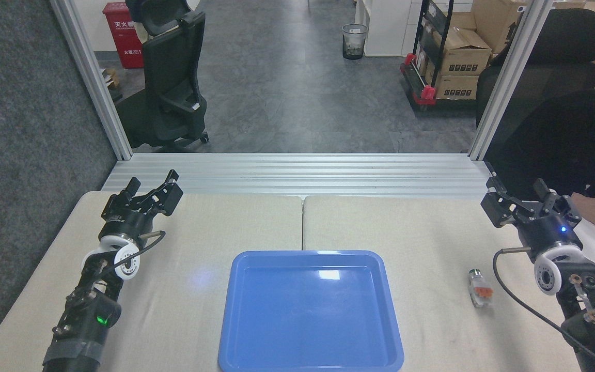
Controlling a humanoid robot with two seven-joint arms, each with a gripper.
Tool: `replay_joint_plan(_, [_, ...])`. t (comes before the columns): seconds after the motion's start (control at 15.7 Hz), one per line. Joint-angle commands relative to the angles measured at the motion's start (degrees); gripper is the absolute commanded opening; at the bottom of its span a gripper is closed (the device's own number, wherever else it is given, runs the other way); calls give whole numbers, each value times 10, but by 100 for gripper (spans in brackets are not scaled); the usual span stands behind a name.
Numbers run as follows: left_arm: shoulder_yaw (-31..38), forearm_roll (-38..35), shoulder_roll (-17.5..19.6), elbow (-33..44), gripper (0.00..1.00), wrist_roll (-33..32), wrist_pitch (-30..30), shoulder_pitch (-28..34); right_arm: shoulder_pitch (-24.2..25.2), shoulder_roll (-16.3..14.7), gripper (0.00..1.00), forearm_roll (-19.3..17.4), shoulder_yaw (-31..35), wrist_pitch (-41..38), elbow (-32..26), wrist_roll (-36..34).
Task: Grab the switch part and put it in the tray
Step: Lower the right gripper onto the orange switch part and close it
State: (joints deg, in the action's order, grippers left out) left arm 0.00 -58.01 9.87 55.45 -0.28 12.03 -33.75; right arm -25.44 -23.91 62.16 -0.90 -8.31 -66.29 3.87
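So I've got the beige table (199, 289) with the blue tray (310, 312) sitting front and center, nothing in it. My left gripper (154, 186) hovers near the far left corner, jaws apart. My right gripper (518, 194) is up at far right, jaws spread too. The switch part (480, 287) lies on the table right of the tray, nobody touching it.
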Motion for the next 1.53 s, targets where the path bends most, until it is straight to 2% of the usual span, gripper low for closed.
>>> replay_joint_plan(0.0, [-13, 0, 0, 0, 100, 0, 0, 0, 24, 3, 99, 2, -17, 0, -11, 0])
replay_joint_plan(0.25, [-13, 0, 0, 0, 100, 0, 0, 0, 118, 11, 98, 9, -27, 32, 2, 2])
replay_joint_plan(0.38, [-13, 0, 0, 0, 100, 0, 0, 0, 142, 22, 98, 9, -35, 36, 32, 2])
replay_joint_plan(0.57, [-13, 0, 0, 0, 100, 0, 0, 0, 151, 39, 98, 2, -59, 30, 77, 1])
replay_joint_plan(0.76, [-13, 0, 0, 0, 100, 0, 0, 0, 155, 48, 97, 2, -89, 24, 78, 0])
replay_joint_plan(0.89, [-13, 0, 0, 0, 100, 0, 0, 0, 156, 55, 90, 8, -90, 26, 90, 1])
replay_joint_plan(1.02, [-13, 0, 0, 0, 100, 0, 0, 0, 154, 55, 78, 8, -99, 28, 111, 0])
replay_joint_plan(1.08, [-13, 0, 0, 0, 100, 0, 0, 0, 155, 57, 65, 3, -101, 28, 111, 0])
replay_joint_plan(1.15, [-13, 0, 0, 0, 100, 0, 0, 0, 155, 58, 14, 0, -102, 28, 109, 1])
replay_joint_plan(1.21, [-13, 0, 0, 0, 100, 0, 0, 0, 153, 67, 0, -5, -92, 29, 106, 2])
replay_joint_plan(1.34, [-13, 0, 0, 0, 100, 0, 0, 0, 150, 98, 0, -18, -68, 38, 70, 0])
replay_joint_plan(1.46, [-13, 0, 0, 0, 100, 0, 0, 0, 148, 105, 0, -24, -36, 39, -6, 4])
